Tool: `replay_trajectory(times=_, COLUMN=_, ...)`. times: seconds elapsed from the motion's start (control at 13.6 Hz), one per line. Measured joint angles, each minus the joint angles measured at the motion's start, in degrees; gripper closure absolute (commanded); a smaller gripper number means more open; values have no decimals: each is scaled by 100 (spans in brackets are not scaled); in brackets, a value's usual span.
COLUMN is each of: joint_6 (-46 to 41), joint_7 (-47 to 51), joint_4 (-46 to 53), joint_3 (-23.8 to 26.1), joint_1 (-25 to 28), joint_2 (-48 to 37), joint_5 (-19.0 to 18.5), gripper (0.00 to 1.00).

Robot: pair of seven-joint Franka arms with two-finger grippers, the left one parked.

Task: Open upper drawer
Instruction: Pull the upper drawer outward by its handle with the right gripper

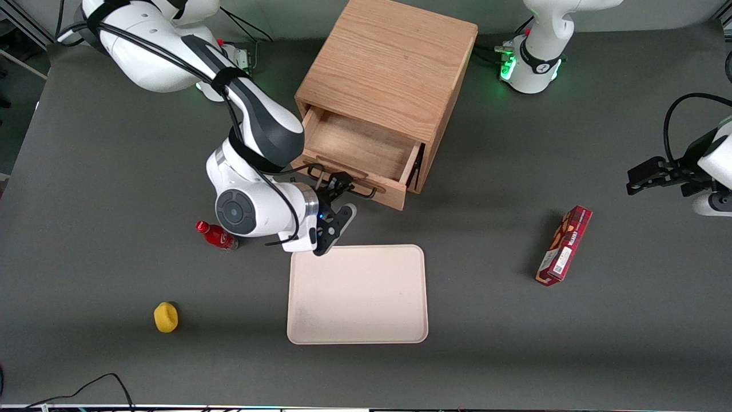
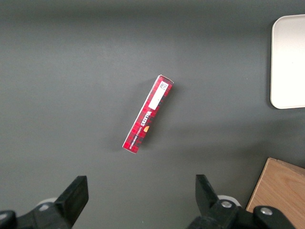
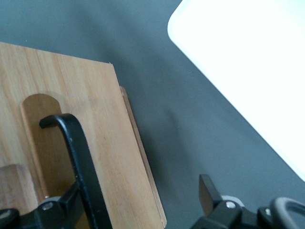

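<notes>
The light oak cabinet [image 1: 389, 63] stands near the middle of the table. Its upper drawer [image 1: 360, 143] is pulled out toward the front camera and shows a shallow, plain wooden interior with nothing in it. The long black wire handle [image 1: 343, 177] runs along the drawer front. My right gripper [image 1: 343, 197] is open at the handle, one finger against the wire and the other well clear of the drawer front. In the right wrist view the gripper [image 3: 138, 200] spans the drawer front [image 3: 95, 119], with the handle [image 3: 76, 152] beside one finger. The lower drawer is hidden.
A beige tray [image 1: 357, 294] lies just nearer the front camera than my gripper. A red bottle [image 1: 216, 234] lies beside my wrist, and a yellow object [image 1: 166, 317] lies nearer the camera. A red box [image 1: 564, 246] lies toward the parked arm's end.
</notes>
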Motion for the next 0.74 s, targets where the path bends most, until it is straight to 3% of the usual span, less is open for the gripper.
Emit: replay_trajectory(times=0.74, joint_6=-63, joint_7=-672, joint_4=746, joint_3=-539, joint_1=-8, joint_2=277, joint_5=-1, gripper=0)
